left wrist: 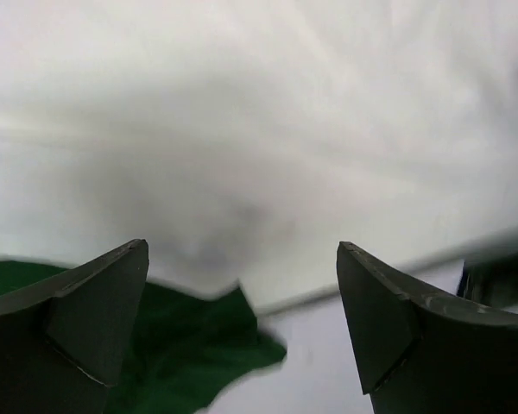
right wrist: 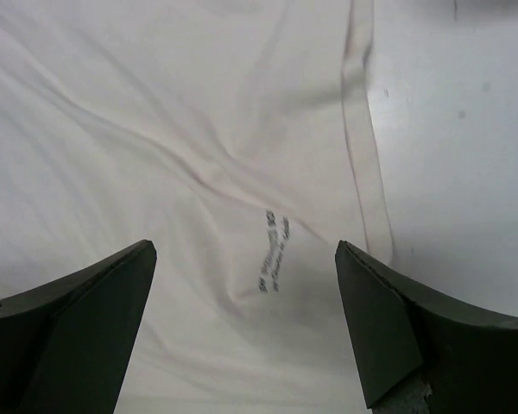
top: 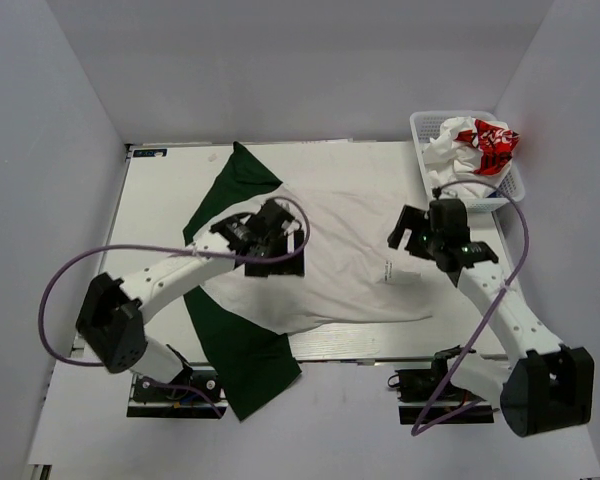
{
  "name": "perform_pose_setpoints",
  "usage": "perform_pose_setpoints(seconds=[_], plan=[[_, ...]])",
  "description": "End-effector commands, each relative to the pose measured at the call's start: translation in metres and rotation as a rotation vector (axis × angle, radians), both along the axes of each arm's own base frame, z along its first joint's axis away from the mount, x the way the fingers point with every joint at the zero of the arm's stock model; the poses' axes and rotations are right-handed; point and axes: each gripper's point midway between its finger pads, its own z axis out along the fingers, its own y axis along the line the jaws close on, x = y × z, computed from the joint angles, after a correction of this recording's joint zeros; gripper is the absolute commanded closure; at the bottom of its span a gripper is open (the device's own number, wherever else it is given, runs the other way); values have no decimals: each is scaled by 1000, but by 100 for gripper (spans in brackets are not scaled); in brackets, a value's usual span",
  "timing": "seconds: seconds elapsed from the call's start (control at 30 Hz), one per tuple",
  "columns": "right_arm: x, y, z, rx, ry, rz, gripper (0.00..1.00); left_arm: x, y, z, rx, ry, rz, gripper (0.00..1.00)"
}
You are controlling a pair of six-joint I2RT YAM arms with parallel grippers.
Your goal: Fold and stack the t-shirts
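Here, off-white tee (top: pixel 350 260) w/ green sleeves lies spread on the table (top: pixel 160 190).
Left gripper (left wrist: pixel 242 250) & right gripper (right wrist: pixel 246 246) are above it, jaws apart; red-print tee (top: pixel 485 145) sits in basket (top: pixel 420 135), far right.

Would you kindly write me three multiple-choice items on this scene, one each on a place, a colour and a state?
1. What colour are the sleeves of the spread tee? A red; B dark green; C blue.
2. Where is the white tee with red print? A in the basket; B under the spread tee; C on the floor.
3. How are the left gripper and right gripper? A both shut; B both open; C one shut.
Key: B, both sleeves show dark green; A, it sits crumpled inside the basket; B, each wrist view shows it wide open.
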Motion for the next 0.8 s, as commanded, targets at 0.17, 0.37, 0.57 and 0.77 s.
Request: perform_pose_setpoints(seconds=[0.17,0.37,0.57,0.77], plan=[[101,8,19,-116,-56,-6,10,163,35,0,241,-182,282,0],[155,23,-33,-169,113,40,10,240,80,-14,299,-192,401,0],[195,27,-75,-240,208,66,10,292,106,-34,299,-194,418,0],[225,26,-97,-292,247,75,10,336,130,-73,328,-197,456,0]])
